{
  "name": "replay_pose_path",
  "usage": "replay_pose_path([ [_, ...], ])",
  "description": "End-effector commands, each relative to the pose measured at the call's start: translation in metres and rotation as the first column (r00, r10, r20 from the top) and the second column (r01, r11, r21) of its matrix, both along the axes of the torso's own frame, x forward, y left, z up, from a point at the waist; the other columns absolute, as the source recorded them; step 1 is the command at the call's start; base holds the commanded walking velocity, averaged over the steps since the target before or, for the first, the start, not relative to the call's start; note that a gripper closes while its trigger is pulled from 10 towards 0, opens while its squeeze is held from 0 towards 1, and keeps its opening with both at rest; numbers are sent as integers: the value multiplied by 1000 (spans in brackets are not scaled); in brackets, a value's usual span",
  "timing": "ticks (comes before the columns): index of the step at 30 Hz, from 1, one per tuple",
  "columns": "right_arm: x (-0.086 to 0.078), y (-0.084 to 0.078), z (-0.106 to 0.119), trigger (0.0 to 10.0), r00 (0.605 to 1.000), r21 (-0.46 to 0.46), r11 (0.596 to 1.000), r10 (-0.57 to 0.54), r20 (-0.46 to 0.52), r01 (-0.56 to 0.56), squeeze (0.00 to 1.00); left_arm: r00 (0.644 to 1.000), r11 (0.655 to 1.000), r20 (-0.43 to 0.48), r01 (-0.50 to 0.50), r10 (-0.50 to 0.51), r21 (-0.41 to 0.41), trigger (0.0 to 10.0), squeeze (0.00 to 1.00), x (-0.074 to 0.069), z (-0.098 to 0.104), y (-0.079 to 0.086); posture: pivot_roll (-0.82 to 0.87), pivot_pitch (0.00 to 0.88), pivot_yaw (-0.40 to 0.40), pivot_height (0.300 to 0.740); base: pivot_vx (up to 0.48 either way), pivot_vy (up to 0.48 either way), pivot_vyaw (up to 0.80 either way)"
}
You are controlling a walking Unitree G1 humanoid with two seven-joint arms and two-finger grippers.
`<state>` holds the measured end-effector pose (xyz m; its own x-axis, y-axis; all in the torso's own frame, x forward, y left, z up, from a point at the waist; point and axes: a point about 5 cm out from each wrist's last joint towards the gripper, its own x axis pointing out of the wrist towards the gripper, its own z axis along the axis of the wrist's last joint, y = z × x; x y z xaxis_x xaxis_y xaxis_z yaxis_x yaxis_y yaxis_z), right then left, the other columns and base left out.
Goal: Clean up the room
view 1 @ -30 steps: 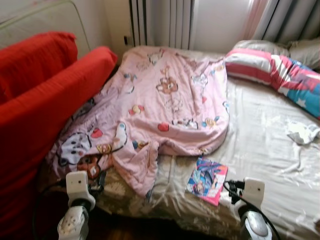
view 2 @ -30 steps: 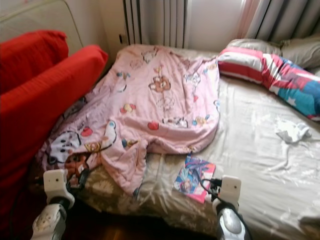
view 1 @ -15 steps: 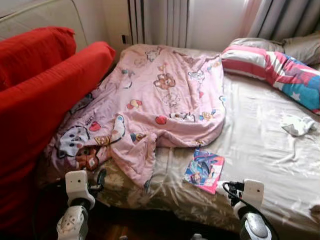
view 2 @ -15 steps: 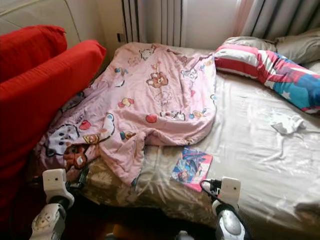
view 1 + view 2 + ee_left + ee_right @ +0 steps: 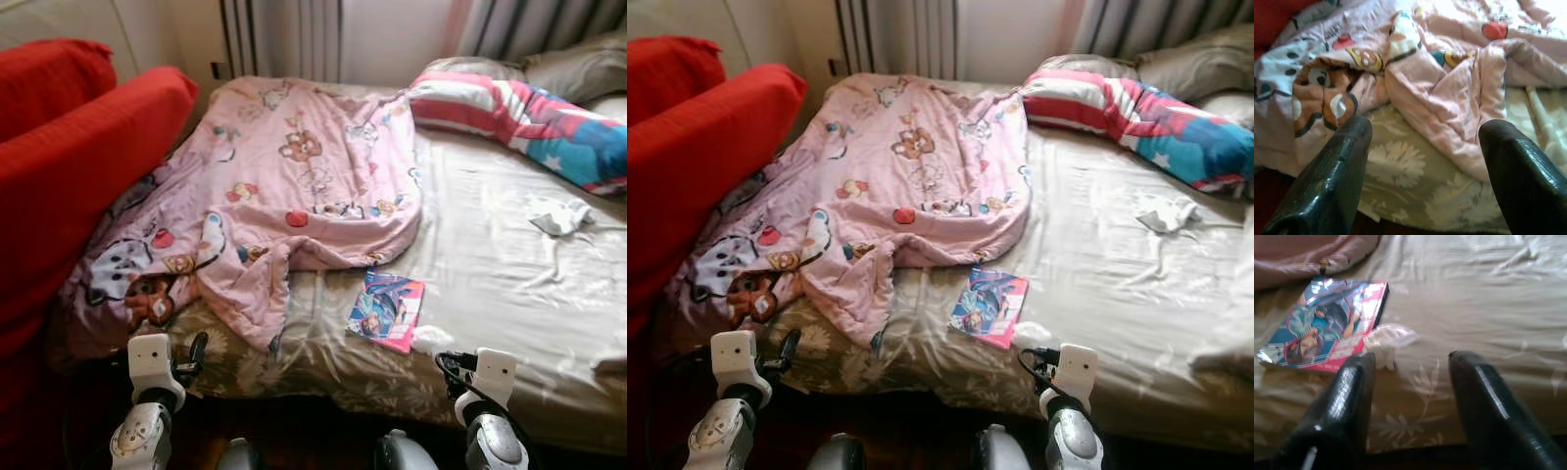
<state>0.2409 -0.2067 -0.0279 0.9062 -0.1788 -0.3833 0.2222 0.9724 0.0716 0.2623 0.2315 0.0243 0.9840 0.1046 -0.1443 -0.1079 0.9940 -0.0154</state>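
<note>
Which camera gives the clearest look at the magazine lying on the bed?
The right wrist view: the magazine is large there, its cover picture readable, beyond the open right gripper. Both eye views show it whole but small, below the pink blanket. The left wrist view faces the blanket instead.

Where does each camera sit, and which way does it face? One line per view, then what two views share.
Left and right eye views: on the head, looking down at the bed; both arms show at the bottom edge.
Left wrist view: looks past the open left gripper at the pink blanket.
Right wrist view: looks past the open right gripper at the magazine.
Shared: the magazine and blanket also show in the eye views.
</note>
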Motion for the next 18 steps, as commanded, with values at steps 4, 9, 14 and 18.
replay_pose_path([
  [4,8,3,5,10000,1000,14,1000,9,22,-9,314,1000,1000,-7,8,-8,-12,10000,0,-1,-1,-1,8,70,19,633,0,0,0],
  [9,10,7,5,10000,999,15,999,29,20,-29,0,1000,1000,-7,4,-4,-9,10000,0,-1,0,0,9,72,17,633,0,0,0],
  [14,10,9,5,10000,999,24,999,40,23,-40,0,1000,1000,-12,-6,6,-8,10000,0,-3,-2,2,3,69,21,633,0,0,0],
  [18,8,10,4,10000,999,25,999,47,22,-47,0,1000,1000,-16,-2,2,-5,10000,0,-4,-3,2,4,73,23,633,60,0,0],
])
